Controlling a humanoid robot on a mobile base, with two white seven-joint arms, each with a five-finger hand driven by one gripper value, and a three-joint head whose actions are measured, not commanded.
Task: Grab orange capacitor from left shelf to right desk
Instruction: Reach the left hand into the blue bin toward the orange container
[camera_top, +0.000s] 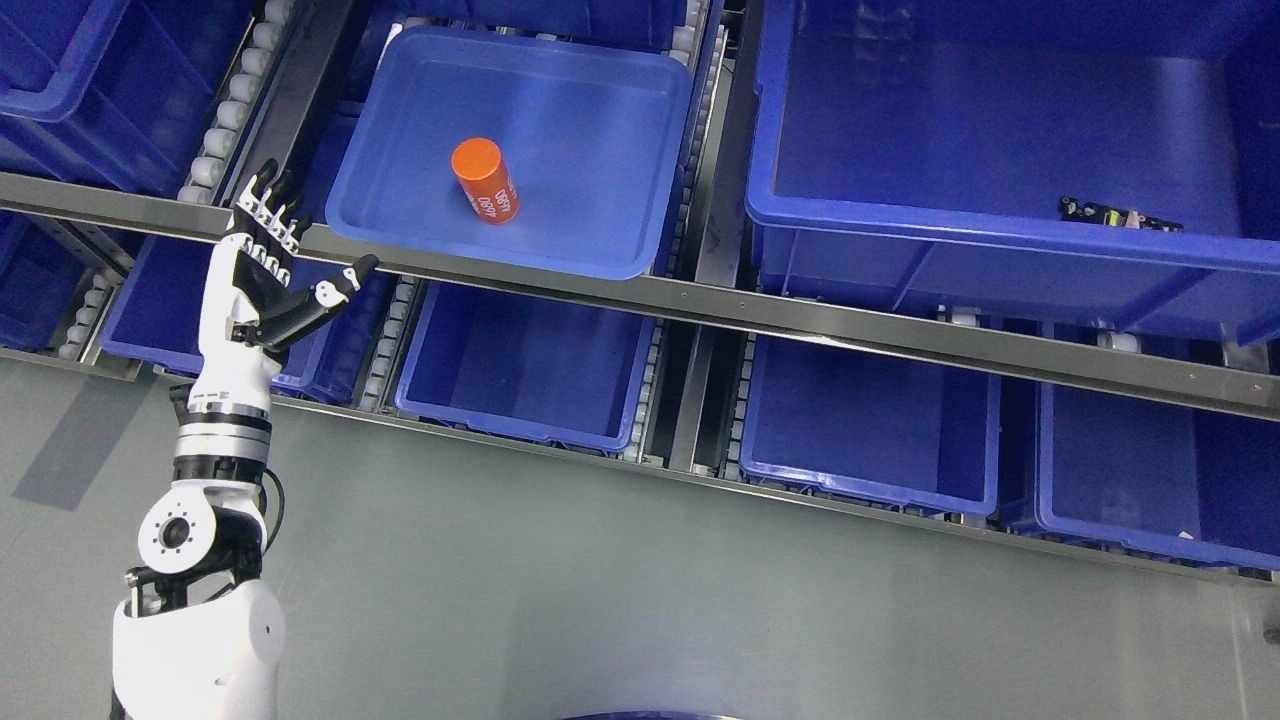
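At lower left, one left hand (262, 268) raised before the shelf rail (700, 300), fingers (268, 215) spread wide, empty. Upper centre: one orange capacitor (484, 181) standing alone in a shallow blue tray (600, 150). Upper right: one small dark component (1120, 215) in a deep blue bin (1000, 250).

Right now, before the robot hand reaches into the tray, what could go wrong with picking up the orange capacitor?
1. The orange capacitor stands on its end in the shallow blue tray, so a nudge could probably knock it over.
2. The tray's front edge overhangs the metal shelf rail; pressing down there might tip it.
3. The left robot hand, open, sits low beside the rail and could catch the rail or tray rim while rising.
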